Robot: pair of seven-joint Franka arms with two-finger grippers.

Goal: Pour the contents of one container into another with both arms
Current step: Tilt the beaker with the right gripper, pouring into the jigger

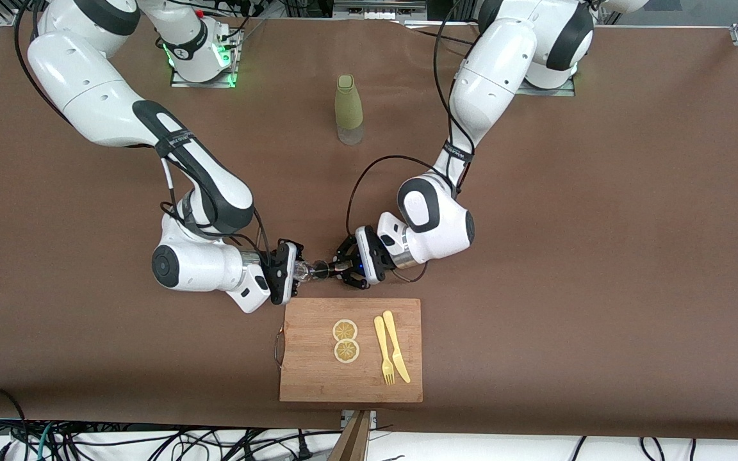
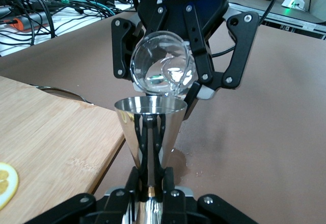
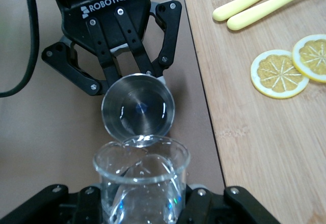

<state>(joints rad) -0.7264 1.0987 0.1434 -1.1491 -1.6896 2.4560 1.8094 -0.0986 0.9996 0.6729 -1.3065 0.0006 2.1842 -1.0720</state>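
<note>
My right gripper (image 1: 296,271) is shut on a clear glass (image 1: 302,271), which lies tipped on its side toward a small steel cone cup (image 1: 321,269). My left gripper (image 1: 334,269) is shut on that cup's stem. In the left wrist view the steel cup (image 2: 150,124) stands upright in my left gripper (image 2: 152,186), with the glass (image 2: 163,70) tilted above it, its lip at the cup's rim. In the right wrist view the glass (image 3: 141,175) sits in my right gripper (image 3: 141,203), mouth over the steel cup (image 3: 137,111). Both hang over the brown table beside the board.
A wooden cutting board (image 1: 318,378) lies just nearer to the front camera, bearing two lemon slices (image 1: 345,330), a yellow fork (image 1: 382,351) and a yellow knife (image 1: 396,346). An olive-green bottle (image 1: 348,109) stands between the arms' bases. A small wet patch (image 2: 179,159) marks the table under the cup.
</note>
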